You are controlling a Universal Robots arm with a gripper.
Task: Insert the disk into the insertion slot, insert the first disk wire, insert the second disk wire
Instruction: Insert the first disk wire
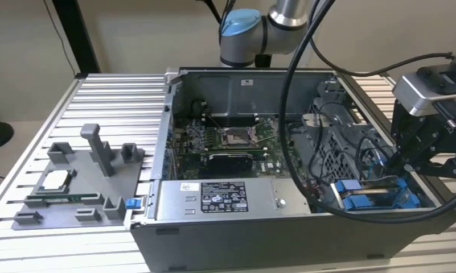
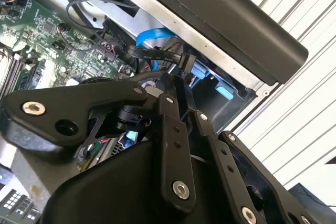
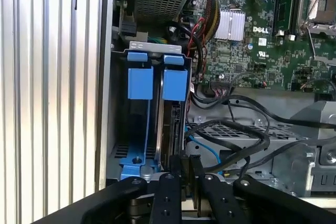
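The disk (image 3: pixel 167 121) stands on edge inside the insertion slot (image 3: pixel 119 145), and its blue carrier tabs (image 3: pixel 157 80) stick out at the open end. In the exterior view the slot (image 1: pixel 373 194) is at the case's near corner on the exterior view's right, with my gripper (image 1: pixel 414 166) just above it. In both wrist views my gripper (image 2: pixel 181 73) (image 3: pixel 187 167) has its fingers pinched together on the black connector (image 2: pixel 185 59) of a flat black disk wire (image 2: pixel 149 53), held at the disk's end. A blue wire (image 2: pixel 152 35) runs behind it.
The open computer case (image 1: pixel 167 142) lies on a slatted metal table (image 1: pixel 114 102). A grey metal box with a sticker (image 1: pixel 224 199) sits at the near edge and the motherboard (image 1: pixel 235 142) behind it. Loose black cables (image 3: pixel 236 140) cross beside the bay. A grey fixture plate (image 1: pixel 76 187) lies on the exterior view's left.
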